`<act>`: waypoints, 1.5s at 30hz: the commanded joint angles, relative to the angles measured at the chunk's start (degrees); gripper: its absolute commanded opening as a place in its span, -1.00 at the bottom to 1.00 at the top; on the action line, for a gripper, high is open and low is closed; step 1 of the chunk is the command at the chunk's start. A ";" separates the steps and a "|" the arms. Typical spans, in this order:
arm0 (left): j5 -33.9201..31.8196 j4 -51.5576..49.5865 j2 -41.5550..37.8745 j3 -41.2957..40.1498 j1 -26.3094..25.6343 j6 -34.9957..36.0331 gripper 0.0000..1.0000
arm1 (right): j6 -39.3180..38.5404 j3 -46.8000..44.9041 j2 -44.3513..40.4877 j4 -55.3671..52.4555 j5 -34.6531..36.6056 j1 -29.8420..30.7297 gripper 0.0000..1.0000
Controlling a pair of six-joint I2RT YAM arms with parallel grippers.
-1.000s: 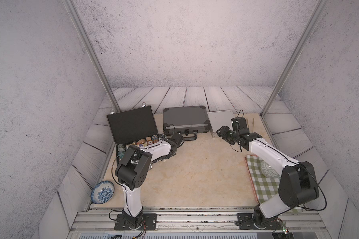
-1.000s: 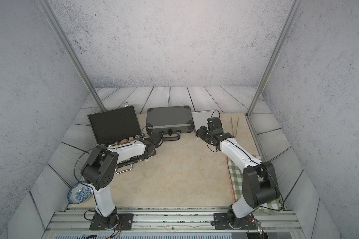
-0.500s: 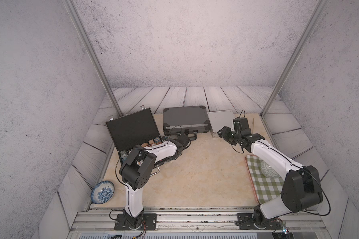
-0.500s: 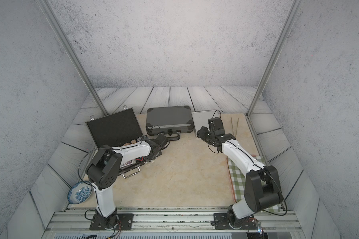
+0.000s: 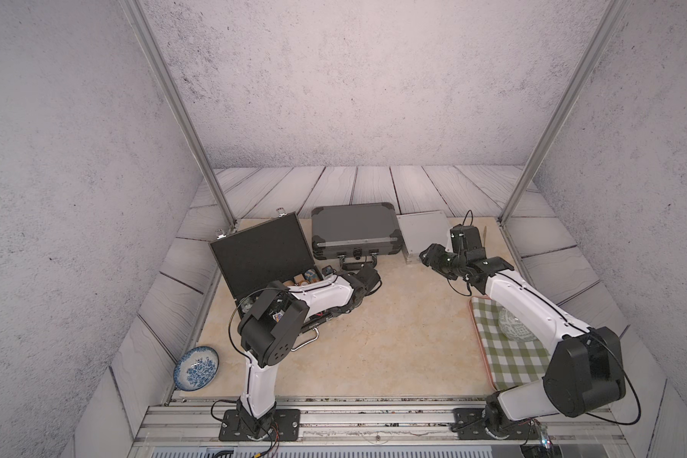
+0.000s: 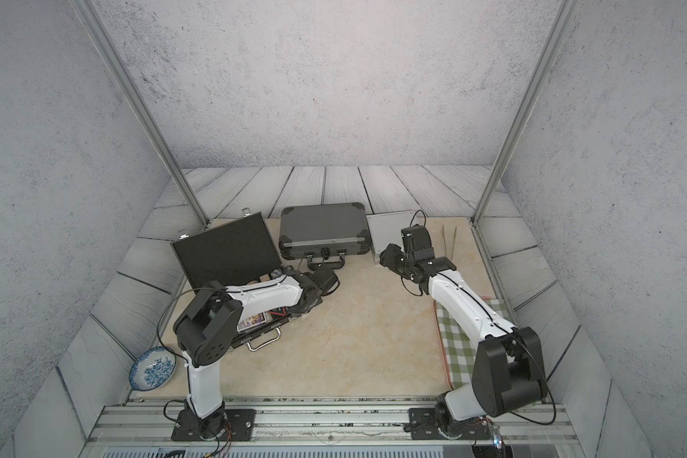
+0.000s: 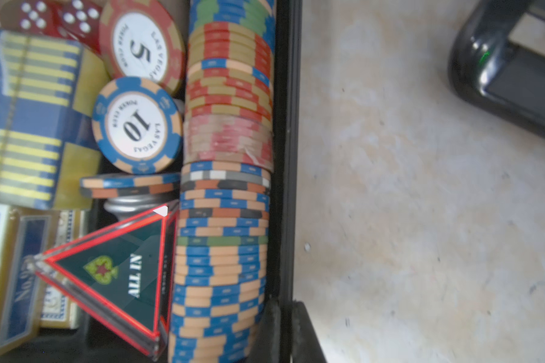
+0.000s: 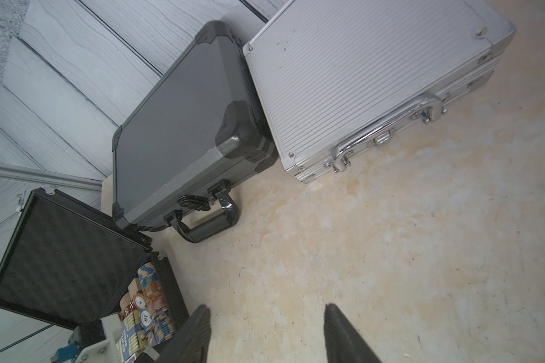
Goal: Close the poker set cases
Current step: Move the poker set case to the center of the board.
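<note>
The flat black case (image 5: 260, 253) lies open at the left, its foam-lined lid (image 6: 225, 253) leaning back. Chips (image 7: 227, 157), cards and dice fill its base. My left gripper (image 7: 288, 333) is low at that base's right side wall (image 7: 285, 125), shut on the wall's rim; in both top views it sits under the wrist (image 5: 355, 301) (image 6: 314, 301). The dark-grey ribbed case (image 5: 354, 226) (image 8: 177, 125) stands closed at the back. The silver case (image 5: 423, 234) (image 8: 359, 78) lies closed beside it. My right gripper (image 8: 266, 309) (image 5: 429, 255) hovers open over bare table in front of the silver case.
A blue-and-white bowl (image 5: 197, 366) sits at the front left corner. A green checked cloth (image 5: 508, 349) with a patterned glass dish (image 5: 514, 327) lies under the right arm. Wooden tongs (image 6: 451, 240) rest at the back right. Metal posts (image 5: 215, 194) flank the table.
The black case has turned and slid toward the table's middle along with my left arm, and its lid still leans back. My right gripper has hardly moved and stays open.
</note>
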 commanded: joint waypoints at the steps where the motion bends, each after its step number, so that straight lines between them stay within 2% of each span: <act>1: 7.57 -1.31 2.92 0.38 -3.35 -3.88 -0.84 | -1.26 0.62 -2.62 -1.91 1.40 -0.41 0.18; 7: 7.88 -1.84 3.46 2.32 -5.83 -4.49 -0.87 | -1.49 0.71 -3.03 -2.82 1.40 -0.93 0.18; 13: 8.87 -0.33 4.77 4.92 -7.60 0.16 -0.87 | -1.45 0.88 -2.98 -3.07 1.32 -1.05 0.18; 22: 9.55 0.04 4.09 4.38 -9.96 1.47 -0.89 | -1.62 0.89 -3.06 -3.71 1.71 -1.39 0.18; 34: 14.14 5.06 6.29 7.55 -13.15 11.49 -0.92 | -3.92 0.79 -4.96 -6.75 4.97 -3.98 0.19; 45: 19.48 6.46 12.05 15.94 -15.88 19.22 -0.93 | -6.69 2.73 -5.26 -9.71 5.63 -9.88 0.20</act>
